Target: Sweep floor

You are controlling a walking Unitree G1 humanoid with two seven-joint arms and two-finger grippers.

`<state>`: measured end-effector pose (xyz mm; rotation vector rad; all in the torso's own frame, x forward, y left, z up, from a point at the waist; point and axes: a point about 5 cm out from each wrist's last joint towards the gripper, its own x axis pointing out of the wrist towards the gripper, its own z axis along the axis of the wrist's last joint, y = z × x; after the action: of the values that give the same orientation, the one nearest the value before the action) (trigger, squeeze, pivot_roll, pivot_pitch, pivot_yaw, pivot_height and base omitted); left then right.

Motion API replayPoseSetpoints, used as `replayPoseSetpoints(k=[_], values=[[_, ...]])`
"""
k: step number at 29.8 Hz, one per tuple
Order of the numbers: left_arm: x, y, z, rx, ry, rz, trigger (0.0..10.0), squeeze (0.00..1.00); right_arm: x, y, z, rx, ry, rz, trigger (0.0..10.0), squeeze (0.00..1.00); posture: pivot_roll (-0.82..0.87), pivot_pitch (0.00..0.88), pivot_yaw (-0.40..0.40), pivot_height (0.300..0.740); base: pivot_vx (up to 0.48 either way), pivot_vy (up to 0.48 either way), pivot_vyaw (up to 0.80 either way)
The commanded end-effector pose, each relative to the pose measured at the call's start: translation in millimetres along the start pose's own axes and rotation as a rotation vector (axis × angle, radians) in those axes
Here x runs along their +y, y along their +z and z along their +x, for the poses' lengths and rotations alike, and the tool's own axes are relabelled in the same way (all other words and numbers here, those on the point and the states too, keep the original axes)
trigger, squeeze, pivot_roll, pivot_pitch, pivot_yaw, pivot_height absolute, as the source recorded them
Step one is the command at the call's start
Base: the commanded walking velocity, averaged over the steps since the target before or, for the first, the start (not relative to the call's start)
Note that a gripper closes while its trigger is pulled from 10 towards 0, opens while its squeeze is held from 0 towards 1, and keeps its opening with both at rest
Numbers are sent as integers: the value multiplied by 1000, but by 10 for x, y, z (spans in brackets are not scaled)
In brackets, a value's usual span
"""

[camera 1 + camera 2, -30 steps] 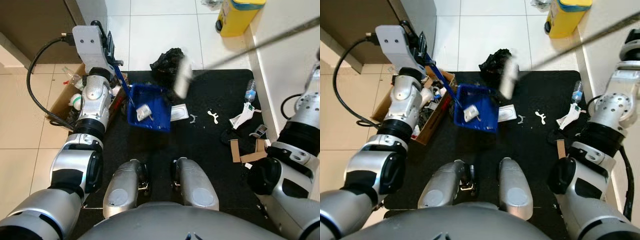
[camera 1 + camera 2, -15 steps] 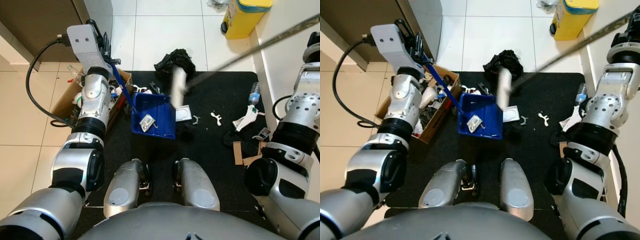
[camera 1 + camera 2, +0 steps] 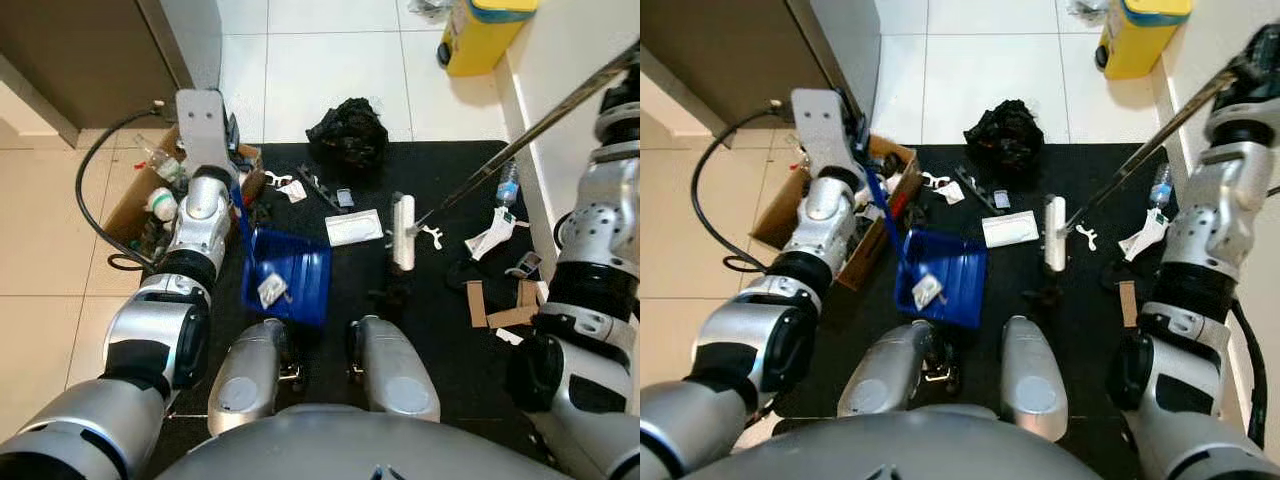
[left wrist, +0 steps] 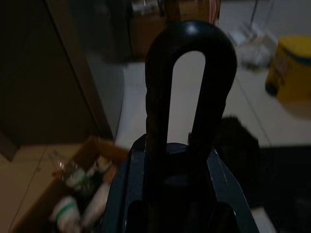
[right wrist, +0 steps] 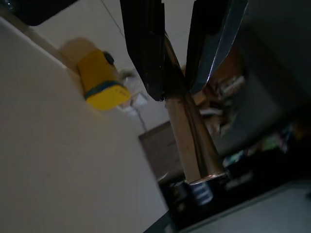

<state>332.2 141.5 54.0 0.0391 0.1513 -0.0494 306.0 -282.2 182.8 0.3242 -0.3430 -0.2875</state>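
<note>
mat: black, spread on the tiled floor under both arms, litter all over it
left arm: reaching forward and down, beside the box
right arm: raised along the wall side
cardboard box: just left of the left gripper, off the mat edge, holds bottles and junk
broom: long metal pole slanting down from the right gripper to a white head held above the mat, well inward of that gripper
dustpan: blue, on the mat below the left gripper, one crumpled wrapper inside, blue handle rising to the gripper
black bag: crumpled, far side of mat, ahead of the dustpan
yellow bin: by the wall, beyond the broom pole
left gripper: fingers clamped round the dustpan handle
right gripper: fingers closed round the broom pole
small litter: white packet just beside the broom head, bottle, cardboard scraps nearer the right arm
</note>
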Motion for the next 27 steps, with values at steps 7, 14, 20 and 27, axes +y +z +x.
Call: replayPoseSetpoints(k=[7, 14, 20, 27], values=[[-250, 105, 53, -33, -50, -30, 10000, 0, -207, 199, -52, -36, -21, -211, 10000, 0, -21, 58, 48, 740, 0, 0, 0], [-393, 211, 81, -93, -105, -15, 10000, 0, -427, 221, -163, -33, -97, -204, 10000, 0, -69, 74, 65, 740, 0, 0, 0], [-485, 237, 85, -104, -167, -21, 10000, 0, -493, 100, -222, 8, -151, -151, 10000, 0, -89, 87, 67, 740, 0, 0, 0], [-602, 74, 25, -35, -189, 61, 10000, 0, -495, -105, -316, 92, -198, -79, 10000, 0, -103, 93, 69, 740, 0, 0, 0]])
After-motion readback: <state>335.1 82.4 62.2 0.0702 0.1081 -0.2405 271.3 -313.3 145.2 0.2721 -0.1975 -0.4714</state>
